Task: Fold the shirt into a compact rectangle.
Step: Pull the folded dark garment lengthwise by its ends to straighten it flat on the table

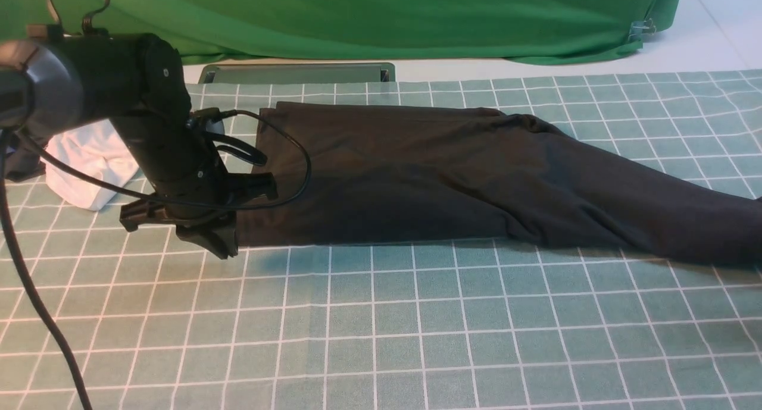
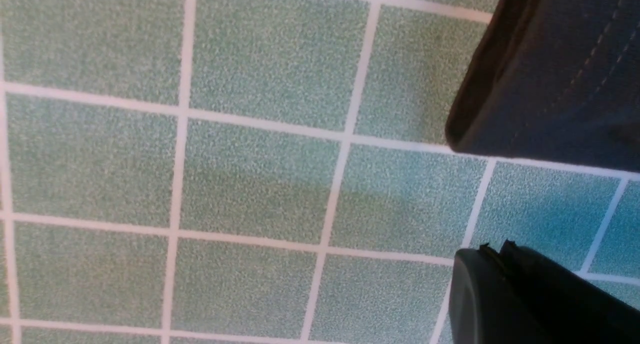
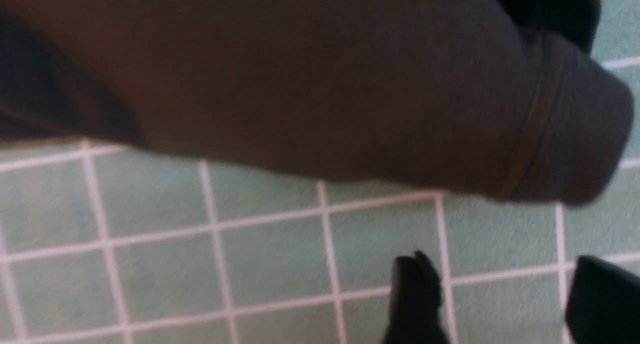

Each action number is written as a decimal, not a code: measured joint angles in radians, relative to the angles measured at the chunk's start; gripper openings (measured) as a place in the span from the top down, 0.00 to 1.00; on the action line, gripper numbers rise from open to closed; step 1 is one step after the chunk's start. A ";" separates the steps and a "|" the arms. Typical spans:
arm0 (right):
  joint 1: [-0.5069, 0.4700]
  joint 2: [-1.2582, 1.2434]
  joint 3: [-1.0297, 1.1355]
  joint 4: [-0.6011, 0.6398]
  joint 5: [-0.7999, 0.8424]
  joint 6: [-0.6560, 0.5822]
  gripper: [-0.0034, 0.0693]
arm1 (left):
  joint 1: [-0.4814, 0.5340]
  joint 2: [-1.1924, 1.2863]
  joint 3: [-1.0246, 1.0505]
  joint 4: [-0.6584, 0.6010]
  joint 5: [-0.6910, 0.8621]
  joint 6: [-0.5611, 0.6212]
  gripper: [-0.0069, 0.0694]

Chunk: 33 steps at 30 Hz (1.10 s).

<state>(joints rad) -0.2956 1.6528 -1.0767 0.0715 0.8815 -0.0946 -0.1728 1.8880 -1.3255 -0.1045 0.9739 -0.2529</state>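
Your left gripper (image 1: pixel 219 243) hangs low over the green checked tablecloth (image 1: pixel 381 338) with its fingers (image 2: pixel 525 294) pressed together and nothing between them. Just past those fingertips, with a strip of bare cloth between, you see a stitched corner (image 2: pixel 550 84) of the black shirt (image 1: pixel 417 172); it lies flat on the cloth and the claw does not touch it.

From that corner the shirt runs away from the left gripper towards your right side as a long dark band. It is smooth near the claw, then rumpled and slanting nearer to you until it leaves the front view.

Your right gripper (image 3: pixel 502 284) shows only in its own wrist view. Its fingers (image 3: pixel 415 304) stand apart and empty above the cloth, and a rounded, hemmed end (image 3: pixel 565 134) of the shirt lies just ahead of them, not touching.

On the outer side of your left arm, a white garment (image 1: pixel 89 160) lies bunched. Farther off, beyond the shirt, are a grey flat panel (image 1: pixel 297 72) and then a green backdrop (image 1: pixel 387 17).
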 joint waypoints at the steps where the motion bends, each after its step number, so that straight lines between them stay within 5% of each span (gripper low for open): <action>1: 0.000 0.008 0.000 -0.009 -0.015 0.000 0.29 | 0.000 0.000 0.000 0.000 0.000 0.001 0.89; 9: 0.000 0.088 0.001 -0.028 -0.159 0.016 0.31 | 0.000 0.000 0.000 0.003 0.000 0.003 0.89; 12: 0.000 0.103 0.001 -0.029 -0.195 0.014 0.48 | 0.000 0.000 0.000 0.003 0.000 0.003 0.89; 13: 0.000 0.108 0.001 -0.030 -0.232 0.008 0.71 | 0.000 0.000 0.000 0.003 0.000 0.003 0.89; 14: 0.000 0.108 0.001 -0.030 -0.237 0.008 0.71 | 0.000 0.000 0.000 0.003 0.000 0.003 0.89; 16: -0.002 0.109 -0.003 -0.057 -0.310 0.009 0.87 | 0.000 0.000 0.000 0.003 0.010 0.004 0.89; 29: -0.052 0.201 -0.083 -0.071 -0.325 0.024 0.86 | 0.000 0.000 0.000 -0.059 0.118 0.041 0.89; 33: -0.054 0.215 -0.085 -0.071 -0.326 0.030 0.72 | 0.000 0.000 0.000 -0.076 0.120 0.040 0.83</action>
<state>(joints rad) -0.3492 1.8674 -1.1620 0.0000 0.5556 -0.0645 -0.1728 1.8878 -1.3255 -0.1807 1.0940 -0.2125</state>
